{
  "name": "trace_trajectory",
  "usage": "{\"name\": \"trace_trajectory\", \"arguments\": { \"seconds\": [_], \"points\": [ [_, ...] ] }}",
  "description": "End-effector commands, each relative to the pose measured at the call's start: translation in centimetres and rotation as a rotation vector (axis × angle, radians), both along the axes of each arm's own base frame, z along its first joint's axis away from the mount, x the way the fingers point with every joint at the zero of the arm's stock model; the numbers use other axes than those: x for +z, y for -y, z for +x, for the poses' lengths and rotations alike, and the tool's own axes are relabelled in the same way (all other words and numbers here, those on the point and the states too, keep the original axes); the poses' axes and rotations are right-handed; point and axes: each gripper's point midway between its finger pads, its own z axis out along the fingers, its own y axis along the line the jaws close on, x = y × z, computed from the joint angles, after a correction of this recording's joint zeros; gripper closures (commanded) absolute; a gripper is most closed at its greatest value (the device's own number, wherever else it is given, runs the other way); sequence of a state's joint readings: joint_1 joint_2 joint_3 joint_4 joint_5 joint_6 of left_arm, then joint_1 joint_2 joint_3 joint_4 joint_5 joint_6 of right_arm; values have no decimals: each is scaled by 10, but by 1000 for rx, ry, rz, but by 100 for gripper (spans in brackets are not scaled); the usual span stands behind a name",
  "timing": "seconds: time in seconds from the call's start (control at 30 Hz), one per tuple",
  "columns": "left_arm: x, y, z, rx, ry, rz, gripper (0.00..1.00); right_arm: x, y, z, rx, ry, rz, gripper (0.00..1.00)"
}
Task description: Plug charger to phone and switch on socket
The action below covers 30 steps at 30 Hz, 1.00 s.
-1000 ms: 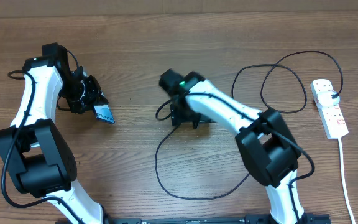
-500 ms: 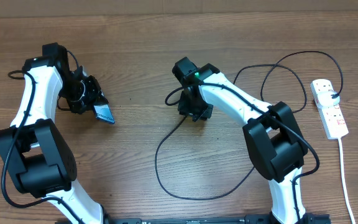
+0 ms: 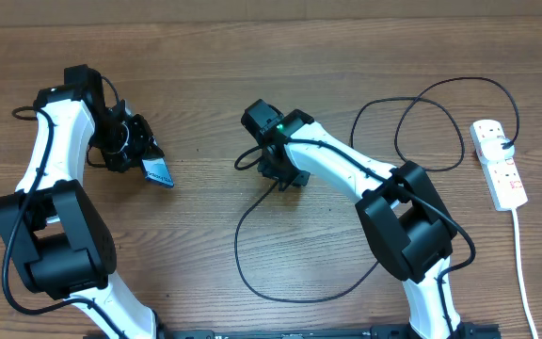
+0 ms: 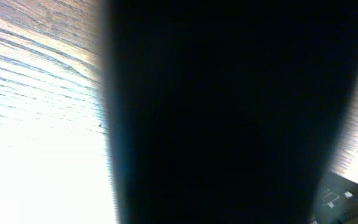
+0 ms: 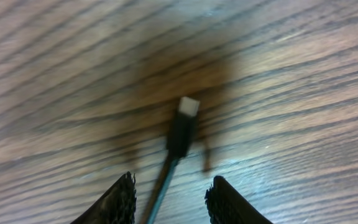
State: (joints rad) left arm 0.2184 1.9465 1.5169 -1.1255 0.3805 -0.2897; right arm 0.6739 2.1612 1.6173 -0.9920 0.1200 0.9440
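While your left end effector (image 3: 141,151) was closed on the phone (image 3: 159,172) and held it tilted at the left side of the tabletop (image 3: 205,75), the right end effector (image 5: 169,186) was near the middle, with the charger (image 3: 252,273) running between its fingers (image 5: 120,199). In the right wrist view those fingers stood apart at the tips, so I cannot tell if they really pinched the cable lower down. The connector tip (image 5: 188,106) pointed forward, free, and lay on the wood. It was well apart from the phone. The other end of the charger reached the socket (image 3: 500,169) at the far right edge, and the long cable lay in loose loops in between.

In my judgement, several things could go wrong from here. The soft cable could let the tip droop or twist, so it would miss the port. If the hold was weak, the tip could slide back when you pushed. The loops could also catch on the right arm and pull at the socket.
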Motion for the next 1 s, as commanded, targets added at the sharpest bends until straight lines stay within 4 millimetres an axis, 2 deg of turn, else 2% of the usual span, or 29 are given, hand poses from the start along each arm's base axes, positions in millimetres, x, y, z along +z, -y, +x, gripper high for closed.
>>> {"name": "trace_trajectory", "arguments": {
  "seconds": [0.0,0.07,0.2,0.33,0.6,0.67,0.7,0.77,0.93,0.97],
  "points": [
    [8,0,2,12,22,-9,96,-15,14,-3,-48,-5,-38,64],
    [8,0,2,12,22,-8,96,-18,14,-3,-48,-3,-36,66],
    [8,0,2,12,20,-9,96,-19,10,2,-48,17,-20,84],
    [8,0,1,12,18,-9,96,-19,10,-2,-23,1,-19,92],
    [8,0,1,12,18,-9,96,-19,8,0,2,4,-12,88],
    [8,0,1,12,18,-9,96,-19,9,2,-3,8,-9,72],
    [8,0,1,12,18,-9,96,-19,10,3,-8,10,-7,68],
    [8,0,1,12,18,-9,96,-19,14,6,-27,10,-5,69],
    [8,0,2,12,21,-9,96,-19,14,11,-36,16,10,96],
    [8,0,2,12,21,-9,95,-19,13,10,-35,11,16,96]
  ]
}}
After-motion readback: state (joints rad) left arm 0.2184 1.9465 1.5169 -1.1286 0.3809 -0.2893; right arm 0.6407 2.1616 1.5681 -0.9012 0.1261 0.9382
